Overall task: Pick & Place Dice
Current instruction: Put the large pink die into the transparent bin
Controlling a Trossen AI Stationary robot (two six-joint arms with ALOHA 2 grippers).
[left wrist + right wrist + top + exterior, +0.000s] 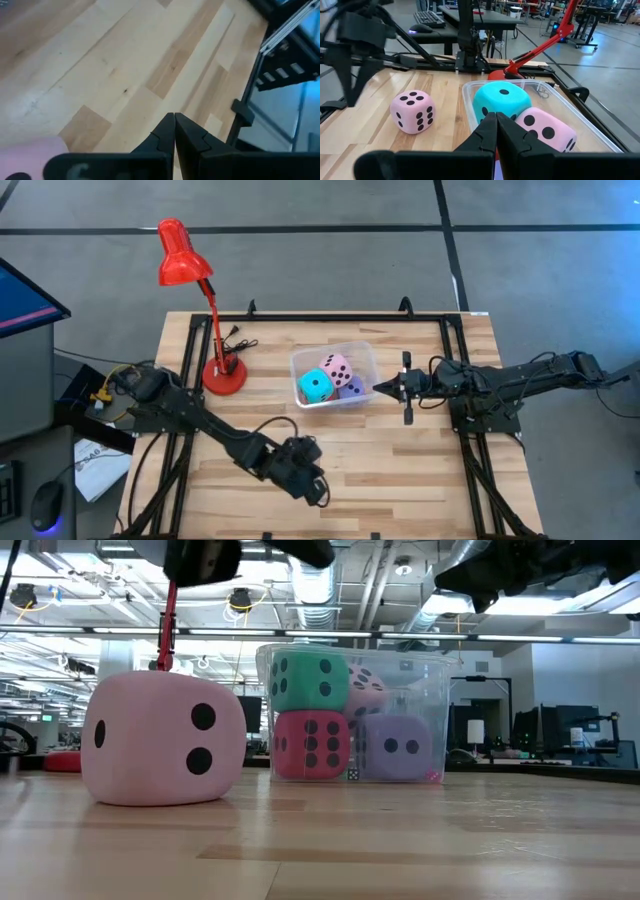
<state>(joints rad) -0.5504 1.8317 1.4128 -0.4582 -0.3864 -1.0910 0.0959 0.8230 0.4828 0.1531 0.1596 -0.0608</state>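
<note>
A clear plastic bin [333,377] stands mid-table. It holds the cyan die [315,387], a pink die [337,369], the lavender die [395,748] and the red die [310,745]. The cyan die rests on the red one. A second pink die [165,740] sits on the table toward the near edge; my left arm hides it in the high view. My left gripper [174,131] is shut and hangs above the table beside this die [30,155]. My right gripper [496,125] is shut. It hovers at the bin's right side [385,388], pointing toward the cyan die [501,102].
A red desk lamp stands with its base [224,375] left of the bin and its head [180,255] past the table's far edge. Black frame rails [455,370] run along the table's sides. Bare wood [400,470] lies right of my left gripper.
</note>
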